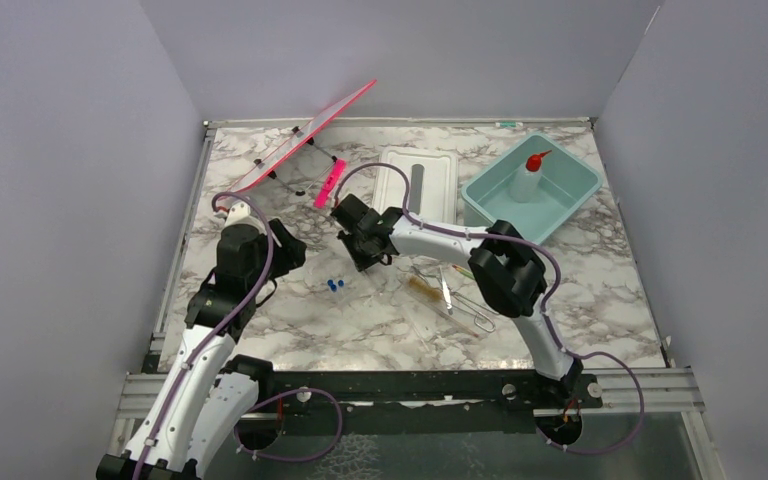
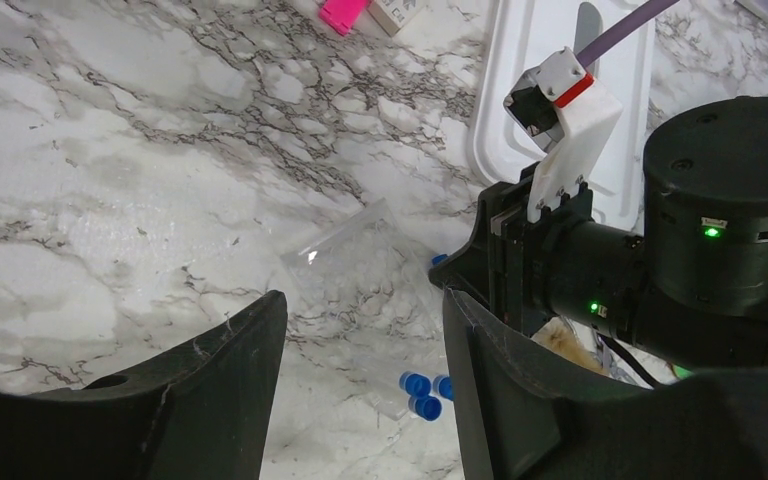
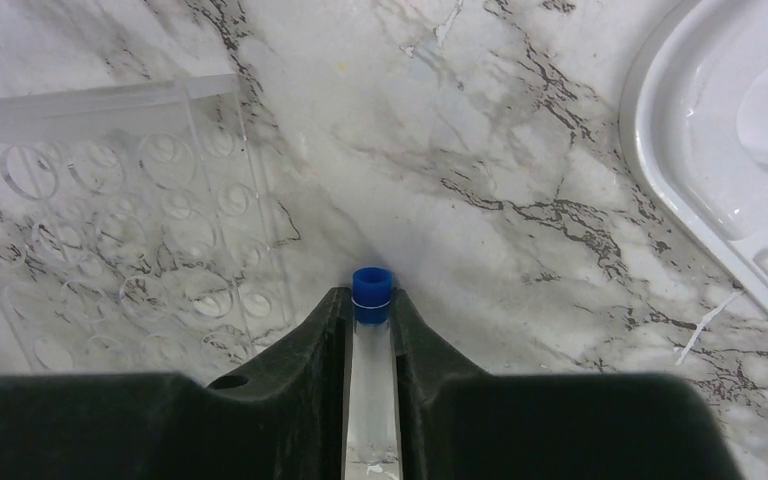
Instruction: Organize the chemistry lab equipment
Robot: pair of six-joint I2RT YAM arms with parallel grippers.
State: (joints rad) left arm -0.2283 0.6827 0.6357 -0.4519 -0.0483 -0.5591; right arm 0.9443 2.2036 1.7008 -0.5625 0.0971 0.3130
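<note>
My right gripper (image 3: 371,318) is closing on a clear blue-capped tube (image 3: 371,285) lying on the marble table; in the top view it (image 1: 358,243) is at table centre. My left gripper (image 2: 360,325) is open and empty, above three more blue-capped tubes (image 2: 421,390) lying on the table (image 1: 335,286). In the top view it (image 1: 290,250) is left of the right gripper. A white squeeze bottle with a red nozzle (image 1: 528,180) stands in the teal tub (image 1: 570,205). The brush (image 1: 422,288), tweezers (image 1: 446,292) and wire clamp (image 1: 478,318) lie under the right arm.
A clear rack with round holes (image 3: 110,250) is on the table near the grippers; a panel with pink edges (image 1: 300,150) stands tilted at the back left. A white rectangular lid (image 1: 400,180) lies beside the tub, also in the right wrist view (image 3: 720,150). Grey walls enclose the table.
</note>
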